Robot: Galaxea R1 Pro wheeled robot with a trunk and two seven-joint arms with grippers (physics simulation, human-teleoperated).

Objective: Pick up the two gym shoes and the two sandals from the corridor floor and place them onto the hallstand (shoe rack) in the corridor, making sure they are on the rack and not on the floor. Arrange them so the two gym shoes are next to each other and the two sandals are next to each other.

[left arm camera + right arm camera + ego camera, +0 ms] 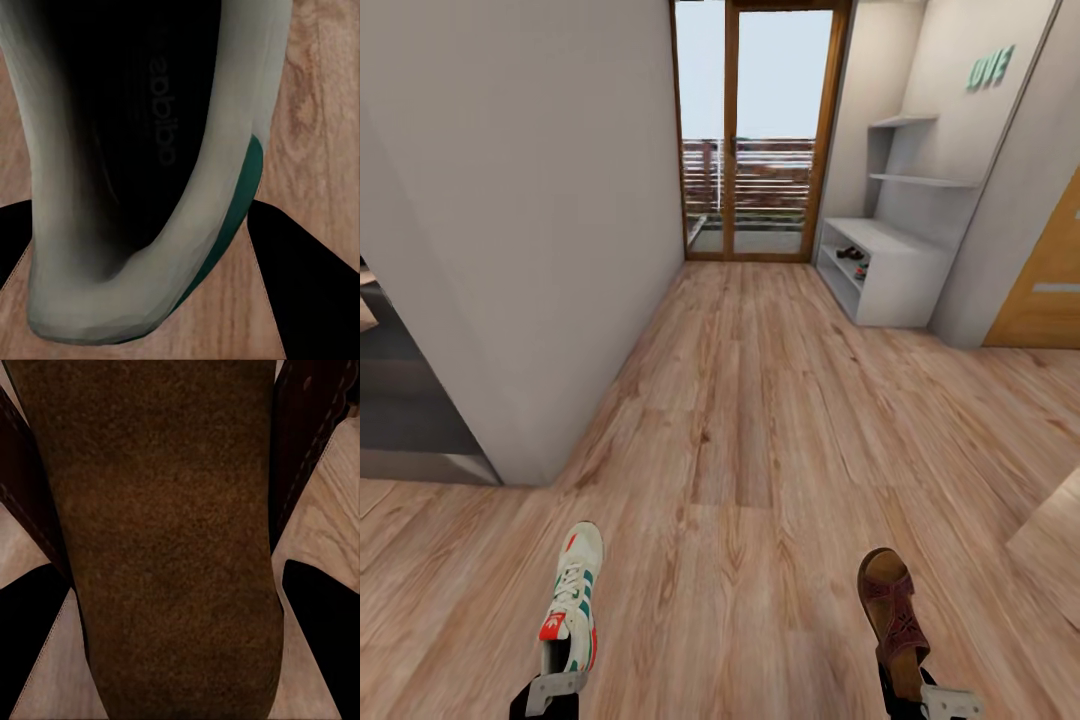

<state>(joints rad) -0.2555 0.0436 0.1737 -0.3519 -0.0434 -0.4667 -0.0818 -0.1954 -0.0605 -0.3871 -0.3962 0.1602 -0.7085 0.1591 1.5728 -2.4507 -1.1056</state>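
A cream-white gym shoe [573,600] with green stripes and a red tongue label hangs above the corridor floor [750,440] at the lower left, with my left gripper [555,692] shut on its heel. The left wrist view looks into the shoe's dark opening [142,150] between black fingers [311,292]. My right gripper [932,700] is shut on the heel of a dark brown sandal [892,610] at the lower right; its tan insole [165,547] lies between the fingers [322,622]. The hallstand [905,275] stands far ahead on the right. A second sandal [850,253] and a small reddish shoe [861,270] sit in its lower shelves.
A grey wall corner [550,300] juts in on the left with a dark opening beside it. A glass balcony door [760,140] closes the corridor's far end. A wooden door [1050,290] is at the right, and a pale furniture corner [1055,540] pokes in at the right edge.
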